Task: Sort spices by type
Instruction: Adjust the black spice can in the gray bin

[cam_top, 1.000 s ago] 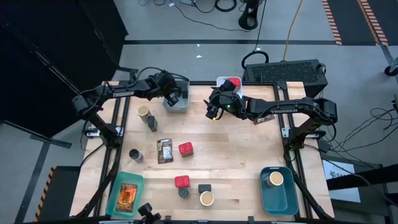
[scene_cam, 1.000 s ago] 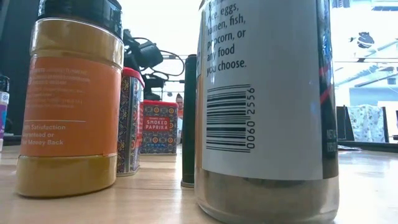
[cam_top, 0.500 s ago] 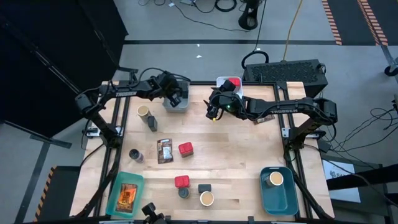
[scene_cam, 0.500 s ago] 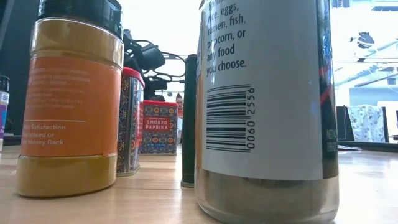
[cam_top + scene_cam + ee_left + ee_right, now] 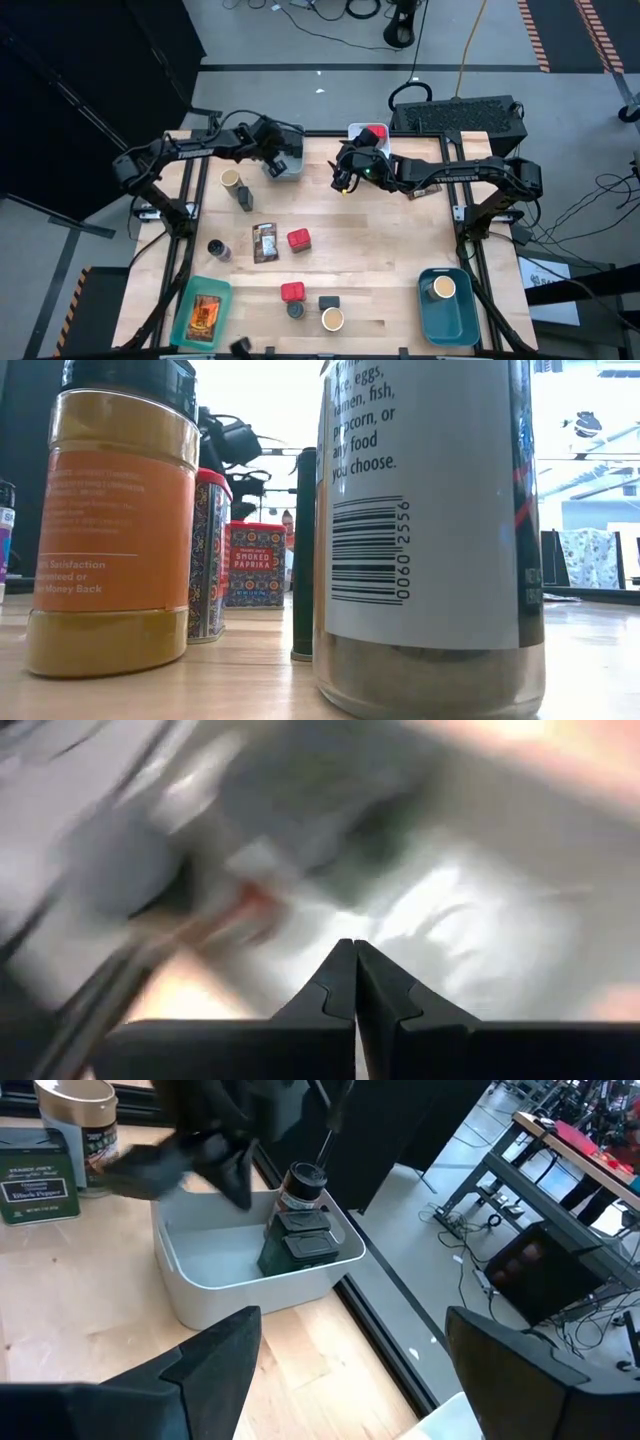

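Loose spices stand on the table: a tan-topped jar (image 5: 231, 179), a dark tin (image 5: 245, 196), a printed packet (image 5: 264, 242), red tins (image 5: 298, 239) (image 5: 291, 291), dark jars (image 5: 218, 249) (image 5: 296, 309). A grey bin (image 5: 255, 1255) at the far left holds dark tins (image 5: 305, 1245) and a jar (image 5: 302, 1185). My left gripper (image 5: 355, 945) is shut and hovers over that bin (image 5: 283, 160), blurred. My right gripper (image 5: 352, 1320) stands open, with nothing between its fingers, above the table's far middle (image 5: 342, 180), facing the bin.
A white bin (image 5: 358, 130) at the far edge holds a red tin (image 5: 372, 132). The teal bin (image 5: 190, 295) at the near left holds a packet (image 5: 205, 314). The blue bin (image 5: 445, 320) at the near right holds a tan-topped jar (image 5: 444, 288). Bare wood lies mid-right.
My left gripper, still shut, has swung a little toward the table's near edge over the grey bin and turned slightly. My right arm has kept still.
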